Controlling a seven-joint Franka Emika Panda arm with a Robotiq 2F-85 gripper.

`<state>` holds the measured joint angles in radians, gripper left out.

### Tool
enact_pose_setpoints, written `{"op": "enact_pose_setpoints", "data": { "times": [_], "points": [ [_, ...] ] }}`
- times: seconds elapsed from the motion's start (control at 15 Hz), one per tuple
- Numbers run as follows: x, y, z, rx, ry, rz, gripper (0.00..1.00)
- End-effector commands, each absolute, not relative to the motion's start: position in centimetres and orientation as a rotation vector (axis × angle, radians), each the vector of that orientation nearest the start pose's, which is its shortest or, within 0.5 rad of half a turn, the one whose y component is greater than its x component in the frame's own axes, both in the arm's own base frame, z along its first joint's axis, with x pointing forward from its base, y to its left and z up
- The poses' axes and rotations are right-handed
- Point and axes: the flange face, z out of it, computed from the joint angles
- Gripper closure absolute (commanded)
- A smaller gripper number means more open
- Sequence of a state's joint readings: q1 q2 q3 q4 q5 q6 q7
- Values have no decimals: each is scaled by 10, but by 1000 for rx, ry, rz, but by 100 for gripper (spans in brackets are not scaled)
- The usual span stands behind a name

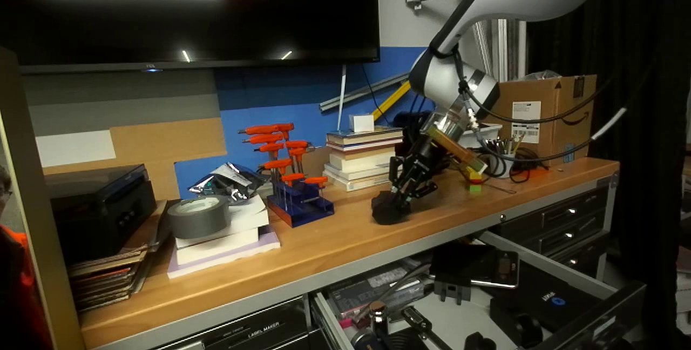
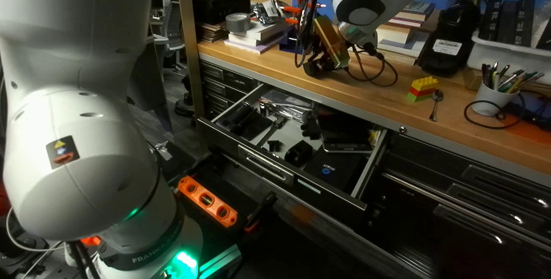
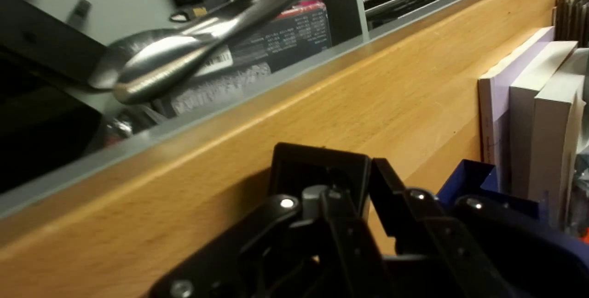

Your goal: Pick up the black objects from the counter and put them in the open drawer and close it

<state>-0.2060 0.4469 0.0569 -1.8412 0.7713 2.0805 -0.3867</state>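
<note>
A chunky matte black block (image 1: 386,210) is held in my gripper just over the wooden counter (image 1: 345,242) near its front edge; it also shows in the wrist view (image 3: 294,162). My gripper (image 1: 406,196) reaches down at a slant. In the wrist view the fingers (image 3: 361,171) are close together at the block's right wall, one outside it and one over its dark recess, whose tip is hidden. The wide drawer (image 2: 267,165) stands open below. In it lies a chunky black item (image 2: 299,153); I cannot tell whether it is the second block, which shows nowhere else.
A blue hex-key holder (image 1: 302,204) with orange handles and a book stack (image 1: 361,163) stand behind the gripper. Books with grey tape (image 1: 198,217) lie further along. Toy bricks (image 2: 422,89), a spoon (image 2: 435,102) and a pen cup (image 2: 495,98) are on the counter. Tools fill the drawer.
</note>
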Motion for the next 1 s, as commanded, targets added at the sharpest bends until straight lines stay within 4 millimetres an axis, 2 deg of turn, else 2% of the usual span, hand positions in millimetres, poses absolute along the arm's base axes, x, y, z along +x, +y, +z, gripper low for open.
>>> {"op": "enact_pose_setpoints", "data": {
  "times": [0.0,0.13,0.27,0.4,0.6,0.73,0.93],
  "points": [
    [560,-117,264,-2416,392,116,81],
    [531,-143,254,-2397,434,198,82],
    [508,-153,239,-2390,425,293,82],
    [486,-144,211,-2412,386,435,84],
    [461,-116,172,-2424,311,629,82],
    [450,-98,151,-2426,264,730,84],
    [445,-75,133,-2426,206,814,83]
  ]
}}
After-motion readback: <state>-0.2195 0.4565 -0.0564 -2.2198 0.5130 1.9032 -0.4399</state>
